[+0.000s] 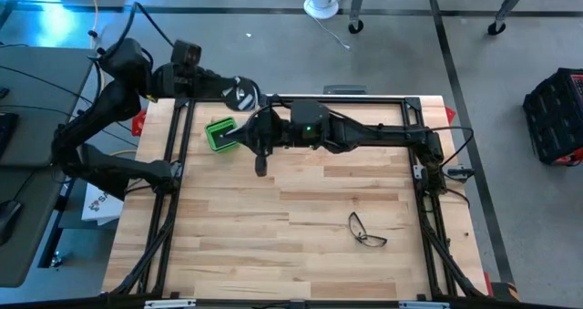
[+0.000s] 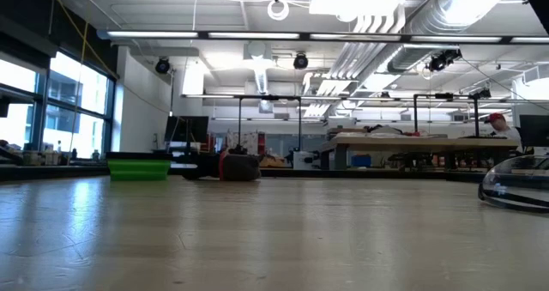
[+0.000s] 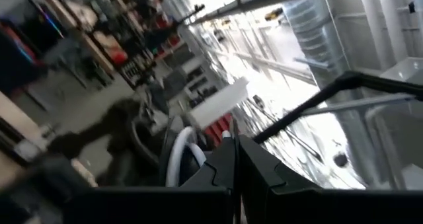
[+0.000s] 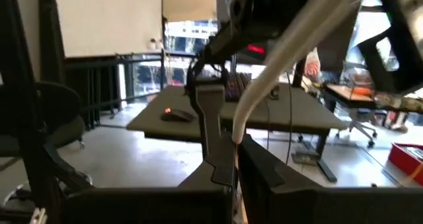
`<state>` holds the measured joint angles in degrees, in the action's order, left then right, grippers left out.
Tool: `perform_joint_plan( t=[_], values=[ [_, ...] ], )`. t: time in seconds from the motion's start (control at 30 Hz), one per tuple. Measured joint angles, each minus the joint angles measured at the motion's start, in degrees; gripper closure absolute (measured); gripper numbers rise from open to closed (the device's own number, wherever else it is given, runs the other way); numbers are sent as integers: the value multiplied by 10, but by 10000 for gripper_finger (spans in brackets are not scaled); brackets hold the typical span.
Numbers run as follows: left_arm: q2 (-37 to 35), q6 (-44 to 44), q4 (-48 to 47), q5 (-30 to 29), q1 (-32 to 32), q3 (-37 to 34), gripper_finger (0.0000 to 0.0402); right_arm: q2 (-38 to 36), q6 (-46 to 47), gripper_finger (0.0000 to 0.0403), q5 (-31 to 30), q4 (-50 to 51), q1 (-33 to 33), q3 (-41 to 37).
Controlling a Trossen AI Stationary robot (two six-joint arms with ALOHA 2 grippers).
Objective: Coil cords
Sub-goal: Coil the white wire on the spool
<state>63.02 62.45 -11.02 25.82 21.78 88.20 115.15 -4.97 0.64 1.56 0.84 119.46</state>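
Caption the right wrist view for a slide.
Right end effector shut on the white cord, office desk and windows behind.

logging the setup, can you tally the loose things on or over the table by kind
black reel with white mark, held up near the table's far edge: 1
white cord: 1
green tray: 1
pair of glasses: 1
total: 4
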Motion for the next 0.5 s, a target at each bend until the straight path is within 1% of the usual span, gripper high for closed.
perform_joint_plan(
  t=[0.17, 0.3, 0.5],
  values=[
    [-1, 14, -33, -5, -28, 0, 402, 0, 5, 402, 45, -29, -1, 0],
    [0, 18, -54, -10, -46, 0, 402, -1, 15, 402, 51, -31, 1, 0],
    [3, 23, -56, -16, -65, 0, 402, -1, 21, 403, 53, -41, 0, 0]
  ],
)
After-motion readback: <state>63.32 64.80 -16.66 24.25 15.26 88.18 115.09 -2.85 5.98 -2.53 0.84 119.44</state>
